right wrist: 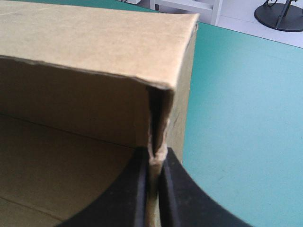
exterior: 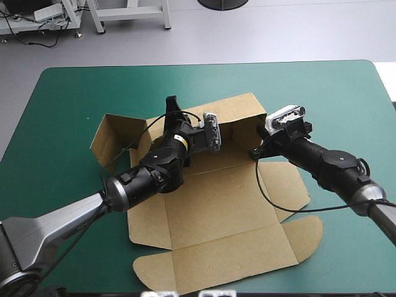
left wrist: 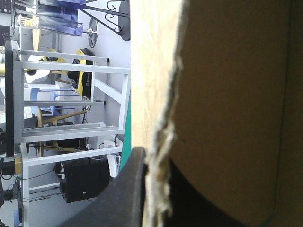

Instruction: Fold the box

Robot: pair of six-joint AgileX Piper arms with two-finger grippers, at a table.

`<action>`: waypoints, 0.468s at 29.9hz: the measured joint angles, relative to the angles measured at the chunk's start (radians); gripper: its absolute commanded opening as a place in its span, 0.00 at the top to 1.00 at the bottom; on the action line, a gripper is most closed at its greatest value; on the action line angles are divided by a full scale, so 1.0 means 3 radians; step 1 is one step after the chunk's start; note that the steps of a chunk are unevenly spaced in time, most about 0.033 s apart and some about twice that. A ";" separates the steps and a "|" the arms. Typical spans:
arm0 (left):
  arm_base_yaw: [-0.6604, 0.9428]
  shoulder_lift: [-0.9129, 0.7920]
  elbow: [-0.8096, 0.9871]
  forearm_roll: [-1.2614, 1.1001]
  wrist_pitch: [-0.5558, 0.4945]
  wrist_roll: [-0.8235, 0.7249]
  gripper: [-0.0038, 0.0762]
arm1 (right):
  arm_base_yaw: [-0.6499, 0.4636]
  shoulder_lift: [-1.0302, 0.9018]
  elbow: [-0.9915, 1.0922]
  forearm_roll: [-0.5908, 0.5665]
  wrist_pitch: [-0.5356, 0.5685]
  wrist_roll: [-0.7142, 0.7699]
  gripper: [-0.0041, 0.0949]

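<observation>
The brown box (exterior: 216,210) lies partly formed in the middle of the teal-green table, its base flat and its far wall (exterior: 238,114) raised. My left gripper (exterior: 173,106) reaches over the base and is shut on the far wall's left part; in the left wrist view the board's torn edge (left wrist: 158,118) runs between the black fingers (left wrist: 125,189). At the far wall's right corner, my right gripper (exterior: 255,150) is shut on the box. The right wrist view shows a doubled board edge (right wrist: 158,118) pinched between its fingertips (right wrist: 142,184).
A side flap (exterior: 114,139) stands up loosely at the box's left. The lid panel with rounded tabs (exterior: 235,260) lies flat toward the table's front edge. Bare teal-green cover (exterior: 346,99) stretches to the right and along the far edge.
</observation>
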 measured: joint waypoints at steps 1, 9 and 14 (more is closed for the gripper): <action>0.0000 0.0000 0.0000 0.0000 0.0000 0.0000 0.94 | 0.0000 0.0000 0.0000 0.0000 0.0000 0.0000 0.98; 0.0000 0.0000 0.0000 0.0000 0.0000 0.0025 0.94 | 0.0000 0.0000 -0.0003 -0.0035 0.0009 0.0092 0.98; 0.0000 -0.0007 0.0060 0.0050 -0.0052 0.0057 0.93 | 0.0000 0.0000 -0.0006 -0.0084 0.0019 0.0146 0.98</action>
